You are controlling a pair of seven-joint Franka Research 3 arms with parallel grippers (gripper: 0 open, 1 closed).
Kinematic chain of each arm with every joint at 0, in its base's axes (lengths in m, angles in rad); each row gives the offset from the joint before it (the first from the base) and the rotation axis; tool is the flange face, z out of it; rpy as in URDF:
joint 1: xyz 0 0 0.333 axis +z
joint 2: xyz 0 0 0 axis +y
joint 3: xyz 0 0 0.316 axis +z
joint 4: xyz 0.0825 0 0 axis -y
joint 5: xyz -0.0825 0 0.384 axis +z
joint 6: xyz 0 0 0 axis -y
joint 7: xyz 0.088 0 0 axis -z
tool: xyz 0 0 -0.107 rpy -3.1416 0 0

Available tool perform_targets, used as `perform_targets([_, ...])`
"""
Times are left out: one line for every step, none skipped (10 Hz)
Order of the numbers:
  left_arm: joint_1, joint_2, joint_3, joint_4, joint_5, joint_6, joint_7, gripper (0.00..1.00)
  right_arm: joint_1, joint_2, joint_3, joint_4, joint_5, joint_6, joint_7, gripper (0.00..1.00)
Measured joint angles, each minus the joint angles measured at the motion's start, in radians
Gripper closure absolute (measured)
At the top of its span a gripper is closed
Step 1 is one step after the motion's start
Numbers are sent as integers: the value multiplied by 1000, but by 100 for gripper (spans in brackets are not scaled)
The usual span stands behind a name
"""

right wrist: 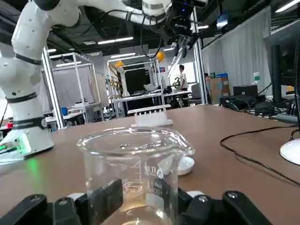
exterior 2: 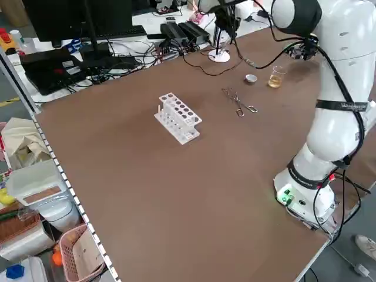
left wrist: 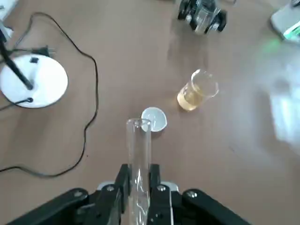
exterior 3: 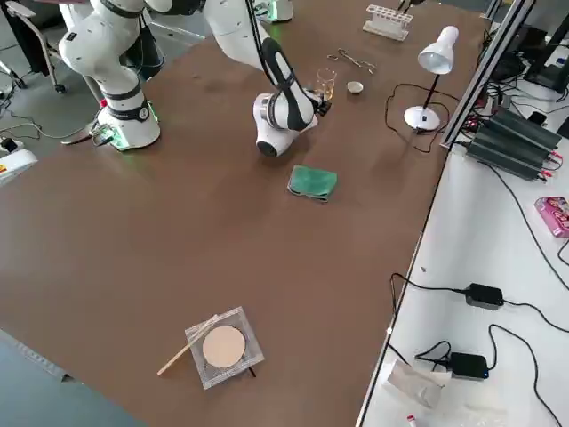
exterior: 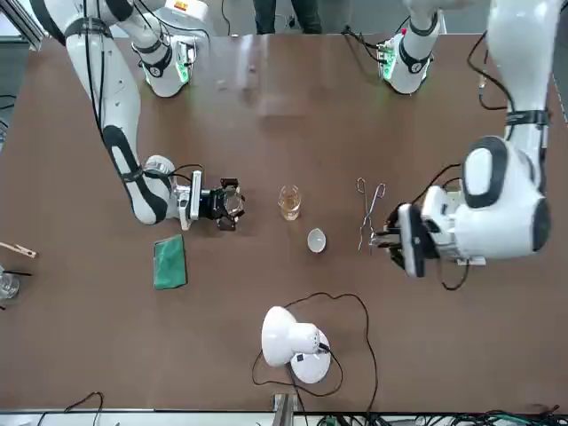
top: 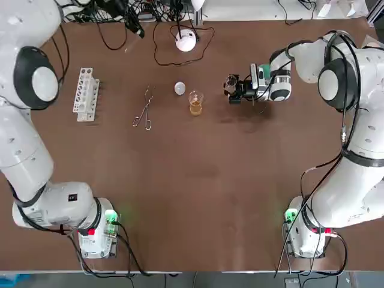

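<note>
My right gripper [top: 233, 89] hangs low over the table, shut on an empty clear glass beaker [right wrist: 136, 171] held level about a hand's width above the surface. A short way beyond it stand a small beaker of amber liquid [top: 195, 103] and a white cap [top: 179, 88]. My left gripper [left wrist: 138, 177] is raised over the far side of the table, shut on a clear test tube [left wrist: 138, 150] that points down toward the white cap [left wrist: 153, 118]. From that wrist view the amber beaker [left wrist: 197, 91] and the right gripper's beaker [left wrist: 202, 16] both show below.
Metal tongs [top: 144, 111] lie left of the cap, and a white test tube rack [top: 86, 93] stands further left. A white desk lamp [top: 186, 41] with its cord is at the far edge. A green cloth [exterior: 169, 262] and a mesh pad [exterior 3: 222, 347] lie on the right side.
</note>
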Motion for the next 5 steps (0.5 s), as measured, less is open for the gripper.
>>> perform_targets([136, 0, -104, -2, 0, -40, 35, 79, 12, 0, 12, 12, 38, 2, 21, 61])
perform_targets([245, 3, -174, -5, 0, -87, 82, 79, 46, -1, 18, 27, 92, 22, 49, 61])
perform_targets([333, 12, -219, -9, 0, -141, 136, 79, 92, -1, 21, 41, 156, 47, 77, 61])
perform_targets([413, 29, -244, -13, 0, -195, 214, 79, 141, -2, 24, 51, 218, 68, 97, 61])
perform_targets([490, 53, -253, -15, -4, -250, 309, 79, 178, -2, 30, 57, 266, 87, 109, 61])
